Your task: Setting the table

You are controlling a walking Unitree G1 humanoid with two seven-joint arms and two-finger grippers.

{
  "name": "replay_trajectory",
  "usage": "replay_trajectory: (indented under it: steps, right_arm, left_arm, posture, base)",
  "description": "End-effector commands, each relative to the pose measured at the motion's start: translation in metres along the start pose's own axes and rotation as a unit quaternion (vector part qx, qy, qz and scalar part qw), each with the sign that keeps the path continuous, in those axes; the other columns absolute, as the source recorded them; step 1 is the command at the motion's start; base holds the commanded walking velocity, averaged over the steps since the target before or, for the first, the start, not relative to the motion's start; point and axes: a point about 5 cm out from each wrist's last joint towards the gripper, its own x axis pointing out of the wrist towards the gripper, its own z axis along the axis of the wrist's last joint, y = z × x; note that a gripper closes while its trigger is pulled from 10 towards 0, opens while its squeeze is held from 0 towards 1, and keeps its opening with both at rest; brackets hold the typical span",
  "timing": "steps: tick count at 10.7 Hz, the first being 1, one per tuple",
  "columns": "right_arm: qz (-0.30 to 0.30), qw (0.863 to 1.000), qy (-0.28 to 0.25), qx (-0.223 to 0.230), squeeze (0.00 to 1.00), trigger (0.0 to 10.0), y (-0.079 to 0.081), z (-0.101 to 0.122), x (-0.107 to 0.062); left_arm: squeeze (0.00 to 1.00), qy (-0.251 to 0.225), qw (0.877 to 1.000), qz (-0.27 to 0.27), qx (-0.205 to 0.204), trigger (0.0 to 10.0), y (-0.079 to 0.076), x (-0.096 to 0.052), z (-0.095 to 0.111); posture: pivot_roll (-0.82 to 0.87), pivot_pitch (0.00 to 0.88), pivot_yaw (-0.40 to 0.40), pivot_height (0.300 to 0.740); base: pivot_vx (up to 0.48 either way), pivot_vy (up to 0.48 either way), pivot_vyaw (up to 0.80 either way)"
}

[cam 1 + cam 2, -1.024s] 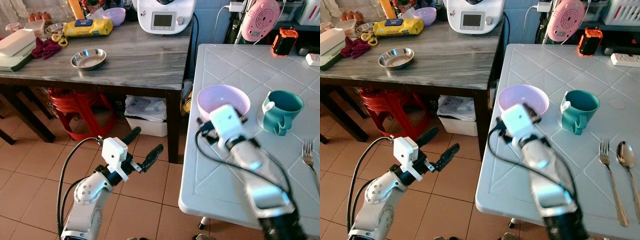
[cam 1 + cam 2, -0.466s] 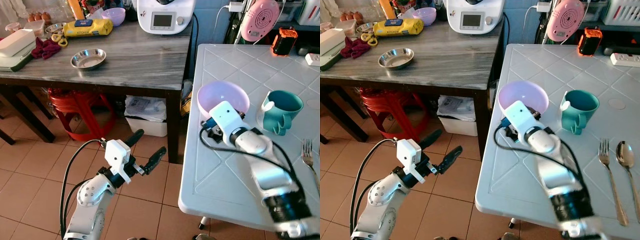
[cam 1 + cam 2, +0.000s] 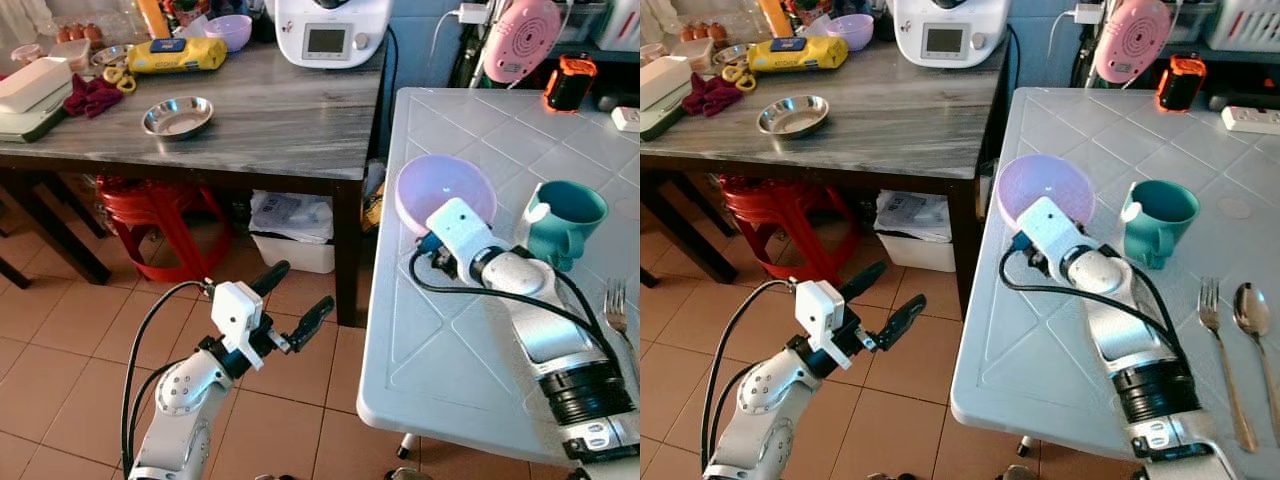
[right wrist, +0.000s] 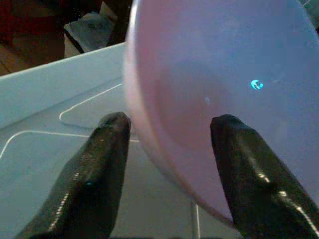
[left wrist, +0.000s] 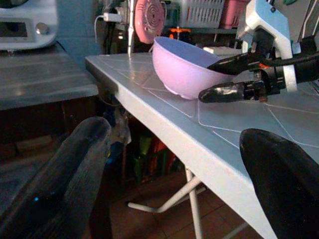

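- The lilac bowl point(image 3: 445, 190) on the white counter point(image 3: 480, 340), beside the teal mug point(image 3: 562, 220), now tips up on its near rim.
- The right claw point(image 4: 164, 164) has closed in, fingers straddling that rim.
- The left claw point(image 3: 290, 300) still hangs wide over the floor.

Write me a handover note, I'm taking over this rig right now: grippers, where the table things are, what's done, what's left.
Right gripper: at the near rim of the round lilac plastic bowl, one finger inside, one outside; bowl looks tipped; a firm grip cannot be told.
Left gripper: open, idle over the tiled floor beside the table.
On the white plastic table: bowl near the left edge, teal mug to its right, metal fork and metal spoon nearer the front right.
Done: all four pieces are on the table.
Left: probably settling the bowl in its place and letting go.
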Motion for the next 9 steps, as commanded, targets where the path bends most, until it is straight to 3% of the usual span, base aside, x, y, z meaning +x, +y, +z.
replay_trajectory:
  steps: [1,9]
  right_arm:
    - [0.005,1.0,-0.007,-0.011,0.0,0.0,-0.0022,0.0044,0.0013]
    - [0.003,0.999,-0.02,-0.043,0.0,0.0,-0.0032,0.0031,0.0033]
  left_arm:
    - [0.0,0.01,1.0,0.003,0.002,10.0,0.001,-0.0049,-0.004]
    - [0.0,0.008,1.0,0.003,0.012,10.0,0.0039,-0.0043,0.0]
  posture:
    - [-0.15,0.126,0.081,0.74]
    - [-0.14,0.112,0.086,0.74]
  base:
    - [0.0,0.0,0.0]
    - [0.0,0.0,0.0]
